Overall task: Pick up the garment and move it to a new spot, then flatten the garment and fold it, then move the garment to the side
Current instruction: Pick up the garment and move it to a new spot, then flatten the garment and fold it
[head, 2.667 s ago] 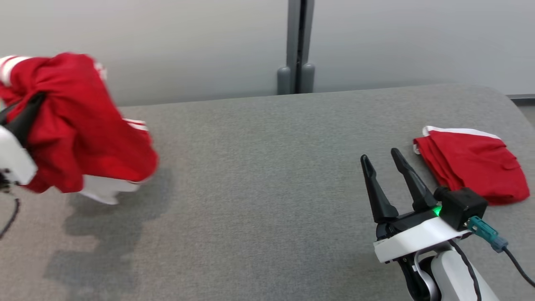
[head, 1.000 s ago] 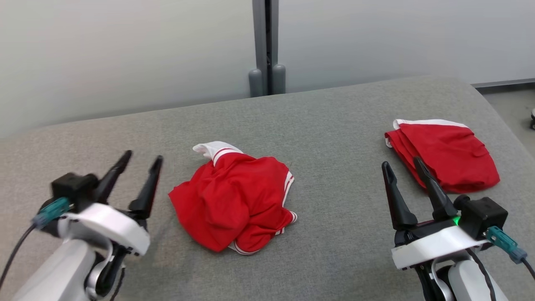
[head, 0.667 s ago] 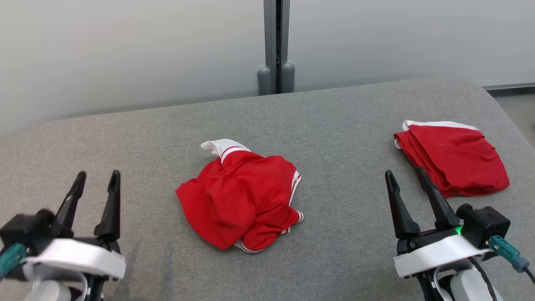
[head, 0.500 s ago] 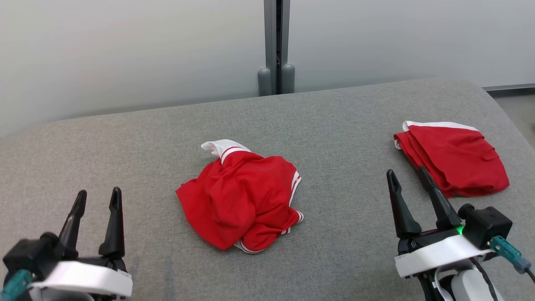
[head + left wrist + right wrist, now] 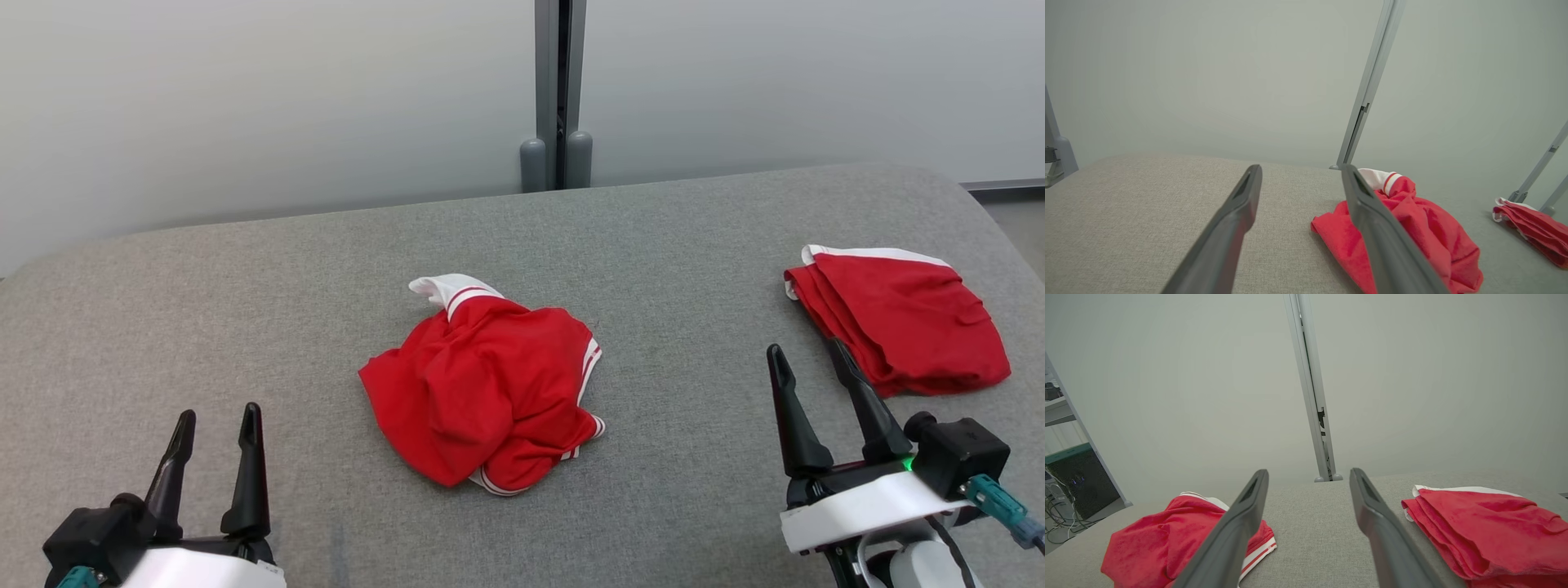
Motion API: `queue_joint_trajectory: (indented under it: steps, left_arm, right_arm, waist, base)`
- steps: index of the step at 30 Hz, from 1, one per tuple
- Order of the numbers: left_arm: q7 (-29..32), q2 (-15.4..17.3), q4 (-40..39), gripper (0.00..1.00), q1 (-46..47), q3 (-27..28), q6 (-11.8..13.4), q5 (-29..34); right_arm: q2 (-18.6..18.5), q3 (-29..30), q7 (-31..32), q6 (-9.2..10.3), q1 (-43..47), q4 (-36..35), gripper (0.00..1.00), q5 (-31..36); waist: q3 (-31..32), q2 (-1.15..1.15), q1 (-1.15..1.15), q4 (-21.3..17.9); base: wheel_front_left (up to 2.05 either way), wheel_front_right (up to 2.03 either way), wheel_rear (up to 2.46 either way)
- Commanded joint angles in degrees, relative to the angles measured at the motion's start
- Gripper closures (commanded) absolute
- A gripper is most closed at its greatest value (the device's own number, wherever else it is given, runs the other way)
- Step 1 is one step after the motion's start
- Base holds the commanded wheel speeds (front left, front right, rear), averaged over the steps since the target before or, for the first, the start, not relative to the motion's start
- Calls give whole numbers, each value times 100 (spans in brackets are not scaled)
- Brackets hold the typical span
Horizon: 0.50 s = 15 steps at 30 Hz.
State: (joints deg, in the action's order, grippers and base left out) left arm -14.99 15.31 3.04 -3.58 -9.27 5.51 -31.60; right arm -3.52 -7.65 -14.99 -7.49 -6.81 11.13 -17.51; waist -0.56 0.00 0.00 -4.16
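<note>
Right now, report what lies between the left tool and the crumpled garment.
Only bare grey surface. The head view shows that stretch clear between the open left tool and the crumpled red garment.

The head camera looked forward and down over the grey surface (image 5: 245, 269) from its near edge. Both wrist cameras sat low, sighting along the left end effector (image 5: 1302, 168) and right end effector (image 5: 1308, 471) toward the far edge. All three shared the crumpled garment (image 5: 482, 384), folded garment (image 5: 906, 318) and, apparently, one wall post (image 5: 558, 90).
</note>
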Motion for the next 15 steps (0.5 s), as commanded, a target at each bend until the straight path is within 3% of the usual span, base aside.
queue_joint_trajectory:
  steps: [1,15]
  left_arm:
    - [-24,-47,45,0,61,79,-67,93]
    - [-24,-290,194,0,32,321,-310,347]
  right_arm:
    - [-12,11,-28,-1,-12,-3,0,30]
    - [-9,-47,-28,-1,-49,44,0,32]
  waist:
    - [4,0,0,11]
    - [29,0,0,7]
  base:
    - [0,0,0]
    - [0,0,0]
